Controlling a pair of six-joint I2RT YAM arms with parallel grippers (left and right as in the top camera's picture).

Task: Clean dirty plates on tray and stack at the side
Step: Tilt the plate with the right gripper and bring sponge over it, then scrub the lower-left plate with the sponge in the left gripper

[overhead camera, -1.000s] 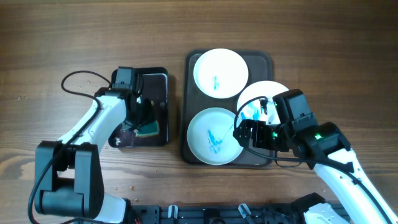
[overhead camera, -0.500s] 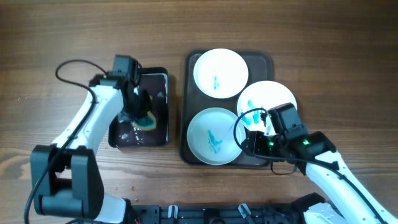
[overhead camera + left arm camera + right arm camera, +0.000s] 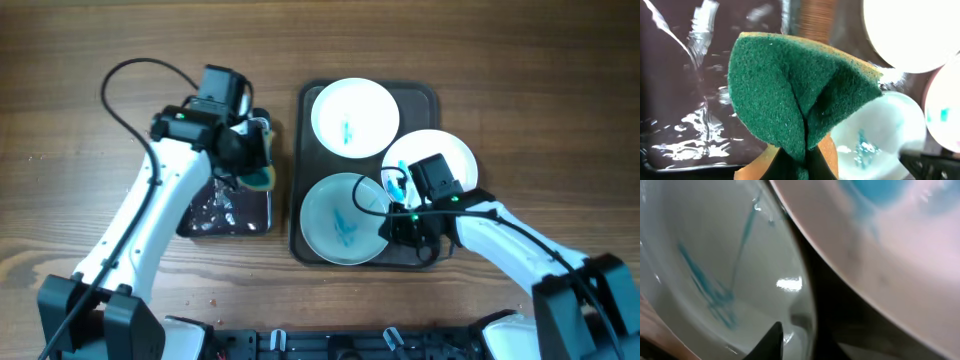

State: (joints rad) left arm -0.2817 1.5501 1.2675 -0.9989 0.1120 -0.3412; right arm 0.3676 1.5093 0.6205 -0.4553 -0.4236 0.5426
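Observation:
A dark tray [image 3: 420, 95] holds three white plates smeared with blue. One plate [image 3: 354, 115] lies at the back, a second plate [image 3: 445, 152] at the right, and a third, the near plate [image 3: 338, 218], at the front left. My left gripper [image 3: 250, 158] is shut on a folded green and yellow sponge [image 3: 790, 90], which hangs over the gap between the water basin and the tray. My right gripper [image 3: 395, 218] straddles the near plate's right rim [image 3: 805, 315]. One finger [image 3: 772, 339] sits inside the rim and the jaws are still closing on it.
A black basin [image 3: 225, 205] with glinting water stands left of the tray, partly under my left arm. Bare wooden table [image 3: 540, 80] surrounds both. The right plate [image 3: 880, 245] overlaps the near plate's rim close to my right fingers.
My left gripper closed on the sponge and lifted it out of the basin toward the tray. My right gripper moved onto the near plate's rim and is closing.

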